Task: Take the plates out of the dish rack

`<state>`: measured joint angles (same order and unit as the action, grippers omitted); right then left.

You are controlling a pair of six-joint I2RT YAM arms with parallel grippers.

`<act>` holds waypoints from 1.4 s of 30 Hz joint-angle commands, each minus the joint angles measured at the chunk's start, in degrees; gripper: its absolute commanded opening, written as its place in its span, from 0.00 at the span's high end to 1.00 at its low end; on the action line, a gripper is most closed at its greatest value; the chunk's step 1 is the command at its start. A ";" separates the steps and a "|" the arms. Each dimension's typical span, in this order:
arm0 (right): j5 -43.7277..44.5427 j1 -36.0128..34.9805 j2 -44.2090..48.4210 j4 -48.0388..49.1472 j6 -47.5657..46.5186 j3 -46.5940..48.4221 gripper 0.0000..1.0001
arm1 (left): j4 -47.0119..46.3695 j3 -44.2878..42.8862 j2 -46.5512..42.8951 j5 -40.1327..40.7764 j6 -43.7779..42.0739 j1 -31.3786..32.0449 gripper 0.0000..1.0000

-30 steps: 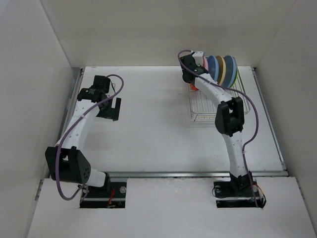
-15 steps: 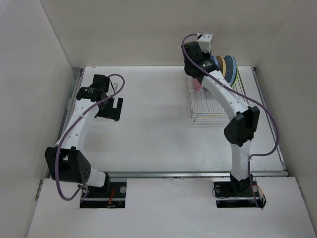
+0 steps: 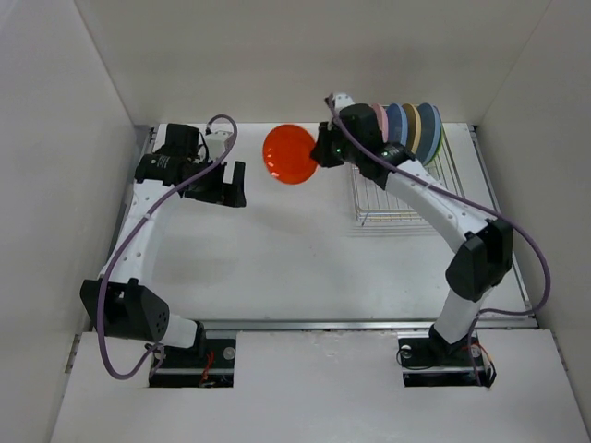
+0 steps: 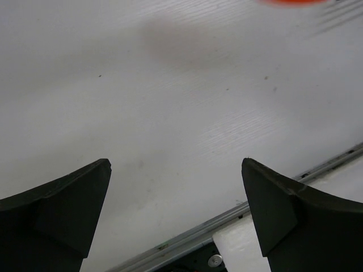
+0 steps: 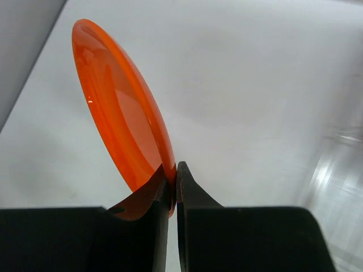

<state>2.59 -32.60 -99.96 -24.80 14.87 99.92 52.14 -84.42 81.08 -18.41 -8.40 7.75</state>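
Observation:
An orange plate (image 3: 289,154) (image 5: 119,119) hangs tilted in the air over the table's far middle, left of the dish rack (image 3: 406,205). My right gripper (image 3: 319,151) (image 5: 174,168) is shut on the plate's rim. Several plates (image 3: 411,126), pink, blue, tan and green, stand upright at the rack's far end. To the left of the orange plate, my left gripper (image 3: 233,185) (image 4: 176,165) is open and holds nothing. A sliver of the orange plate (image 4: 295,1) shows at the top edge of the left wrist view.
White walls close in the table on the left, back and right. A metal rail (image 3: 369,324) runs along the near edge, and another rail (image 4: 187,235) shows under the left gripper. The rack's near half holds only bare wire.
My right gripper has lifted the orange plate out of the rack and swung it left over the table. The left gripper has shifted right and toward the back.

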 commanded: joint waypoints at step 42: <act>-38.18 -5.46 -2.52 28.92 5.34 -16.59 1.00 | 2.70 -3.20 4.53 -10.31 -3.46 2.53 0.65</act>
<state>-31.86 -38.26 -103.50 -3.62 19.42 84.07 53.74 -87.77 85.47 -22.37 -10.44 10.39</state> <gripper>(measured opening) 0.110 0.416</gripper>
